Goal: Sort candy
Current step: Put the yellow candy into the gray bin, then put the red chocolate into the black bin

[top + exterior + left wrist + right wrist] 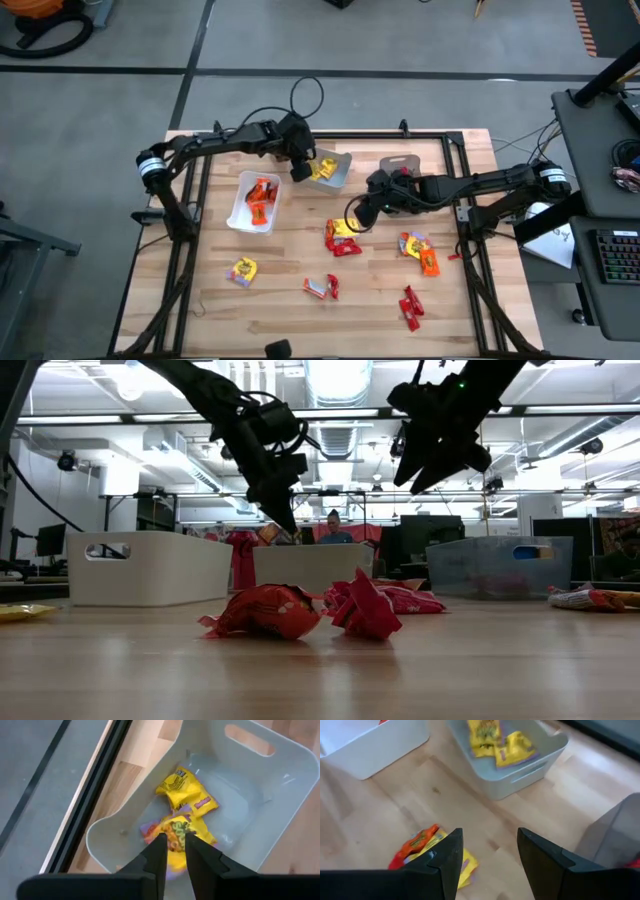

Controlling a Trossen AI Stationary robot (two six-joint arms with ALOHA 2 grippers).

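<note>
Right wrist view: spread fingers [487, 862] hover above the surface — nearest crinkly yellow-and-orange wrapped candy [427, 851] at lower left, angled.

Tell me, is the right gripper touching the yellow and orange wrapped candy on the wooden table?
Apart. The low view shows the right gripper hanging well above the table.

Grey floor [330, 40] around the wooden counter [290, 270], dark seam lines crossing it. Dark desk [600, 150] at the right edge with a keyboard [612, 255]. Orange object with black hose [45, 25] in the top-left corner. Low view: ceiling lights [340, 380], ducts, dark monitors [50, 540], a person seated [333, 528] far back.
</note>
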